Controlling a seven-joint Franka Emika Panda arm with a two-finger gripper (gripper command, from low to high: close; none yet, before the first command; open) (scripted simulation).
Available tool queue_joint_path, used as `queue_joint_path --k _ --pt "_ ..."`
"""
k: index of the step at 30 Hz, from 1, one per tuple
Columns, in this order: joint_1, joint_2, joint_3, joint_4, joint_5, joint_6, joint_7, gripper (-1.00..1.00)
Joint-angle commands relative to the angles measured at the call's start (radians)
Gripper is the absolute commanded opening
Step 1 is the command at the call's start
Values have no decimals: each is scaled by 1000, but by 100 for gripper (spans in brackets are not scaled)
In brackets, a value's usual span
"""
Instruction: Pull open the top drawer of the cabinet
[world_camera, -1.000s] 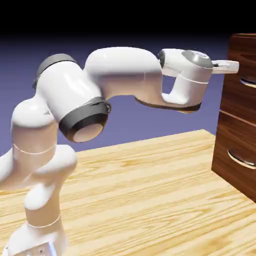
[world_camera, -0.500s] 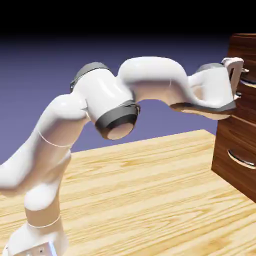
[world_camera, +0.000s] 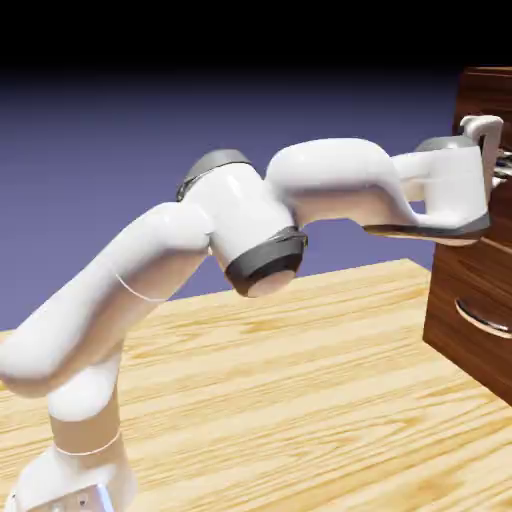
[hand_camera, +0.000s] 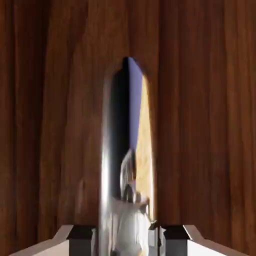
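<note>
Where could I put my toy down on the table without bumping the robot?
The light wooden table is bare across its middle and front, between the robot's base and the cabinet. Up high it is crowded: the arm stretches across, and the gripper is shut on the top drawer's silver handle.

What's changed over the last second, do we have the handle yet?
The arm swung right to the cabinet, and the gripper closed on the top drawer handle. The drawer looks still shut; the lower drawer and table are unchanged.
</note>
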Motion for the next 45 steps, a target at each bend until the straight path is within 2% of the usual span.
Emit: queue_joint_path --k 1,15,22,27,45 --pt "-27 18 17 -36 -14 -10 22 -100" --pt "-505 248 366 -490 -145 -106 304 -100" --pt "-759 279 589 -638 -162 -130 353 -100" --pt "-867 411 654 -655 -242 -100 563 -100" --pt "-1520 308 1268 -939 -240 -115 593 -100"
